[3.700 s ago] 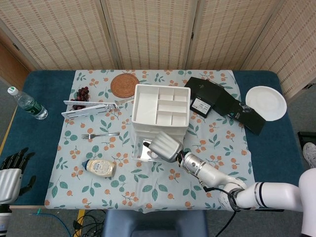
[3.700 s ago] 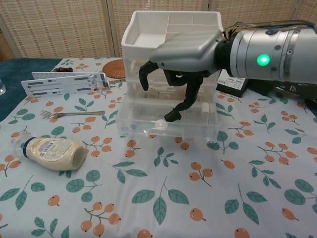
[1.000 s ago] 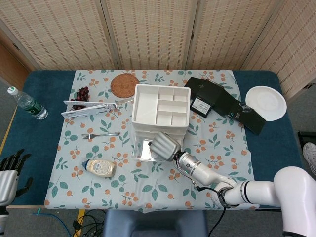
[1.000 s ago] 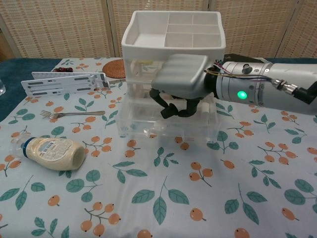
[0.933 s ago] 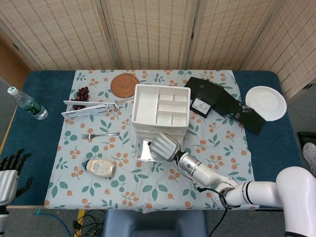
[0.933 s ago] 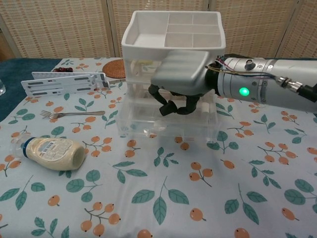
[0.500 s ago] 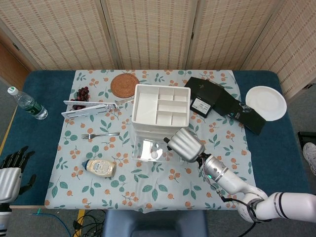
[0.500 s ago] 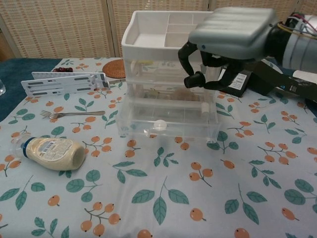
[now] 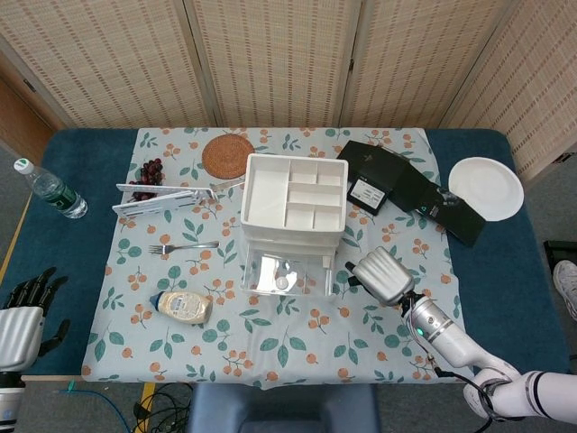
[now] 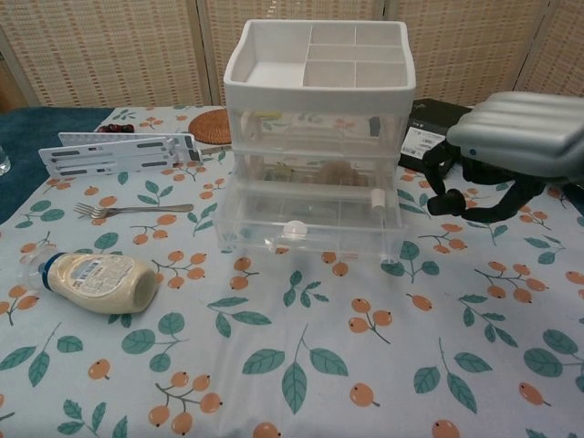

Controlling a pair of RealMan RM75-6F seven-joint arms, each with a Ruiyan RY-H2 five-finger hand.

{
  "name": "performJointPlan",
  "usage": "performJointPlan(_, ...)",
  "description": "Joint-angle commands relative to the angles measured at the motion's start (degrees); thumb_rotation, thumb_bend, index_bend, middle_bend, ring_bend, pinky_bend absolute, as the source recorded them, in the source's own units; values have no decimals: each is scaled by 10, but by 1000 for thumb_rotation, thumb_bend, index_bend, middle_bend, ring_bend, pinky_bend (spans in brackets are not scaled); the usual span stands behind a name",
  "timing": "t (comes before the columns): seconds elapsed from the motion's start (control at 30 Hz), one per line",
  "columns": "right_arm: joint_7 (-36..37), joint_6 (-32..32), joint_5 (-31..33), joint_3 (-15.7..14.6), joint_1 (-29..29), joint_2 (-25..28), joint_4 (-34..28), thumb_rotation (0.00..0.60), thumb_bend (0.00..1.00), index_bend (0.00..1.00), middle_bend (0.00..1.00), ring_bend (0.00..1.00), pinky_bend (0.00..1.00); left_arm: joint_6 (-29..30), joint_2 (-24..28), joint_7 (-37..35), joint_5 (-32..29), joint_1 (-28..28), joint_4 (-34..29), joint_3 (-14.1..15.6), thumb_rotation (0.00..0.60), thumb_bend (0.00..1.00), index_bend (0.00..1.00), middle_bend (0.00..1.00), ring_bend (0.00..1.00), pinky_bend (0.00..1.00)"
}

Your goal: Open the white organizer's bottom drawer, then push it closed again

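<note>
Right hand (image 9: 386, 275) is now sitting off to the right of the white organizer (image 9: 294, 204), having drawn away from the drawer front it was covering a moment ago; its fingers (image 10: 451, 203) are curling inward and gripping nothing. One organizer is standing mid-tabletop (image 9: 505, 271) on the floral cloth (image 9: 270, 334), with a white compartmented tray on top and clear plastic drawers beneath. Its bottom drawer (image 10: 308, 222) is sticking out toward the camera, a small round white knob (image 10: 294, 230) showing at its front. Left hand (image 9: 20, 320) is hanging off the tabletop's near left corner, dark fingers spread apart, holding nothing. Counted around the organizer: one squat mayonnaise bottle (image 9: 183, 307) lying on its side, one metal fork (image 9: 182, 245), one long white rack (image 9: 164, 198), one round woven coaster (image 9: 227, 155), one bunch of dark grapes (image 9: 149, 174), one clear water bottle (image 9: 50, 189), one round white plate (image 9: 487, 188), and black boxes (image 9: 406, 189) to the right. Nothing is standing between the right hand and the drawer.
</note>
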Motion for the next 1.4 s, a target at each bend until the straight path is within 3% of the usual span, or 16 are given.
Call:
performJointPlan(0.03,29,-26,8,2,-10,-40,53,600,326,500,1000,1000,1000,0,0,0,0,1,0,1,600,344,169,104,129,142)
performJointPlan(0.27,53,-47,18,19,-14,-102,131,600,326,500,1000,1000,1000,-1,0,0,-1,0,1,1,600,343,169,104,129,142)
performJointPlan(0.53,46,-59,27,33,-17,-129,155,600,326,499,1000,1000,1000,-3,-2,-2,-3,1,4,2,600,343,169,104,129,142)
performJointPlan(0.77,36,-65,36,40,-23,-129,150,600,326,339,964,1000,1000,-4,-2,-4,-3,0,5,2,600,343,169,104,129,141)
performJointPlan(0.97,40,-62,42,46,-31,-117,126,600,325,259,865,993,1000,-6,-3,-3,-1,-1,5,4,600,343,169,104,129,141)
performJointPlan(1.23,56,10,9,53,-65,-36,13,600,315,237,743,787,989,-1,1,-4,-3,1,3,1,600,343,169,105,129,141)
performJointPlan(1.4,59,78,-4,52,-108,30,-51,600,312,234,685,707,903,-3,1,-6,-3,0,6,0,600,343,169,105,129,141)
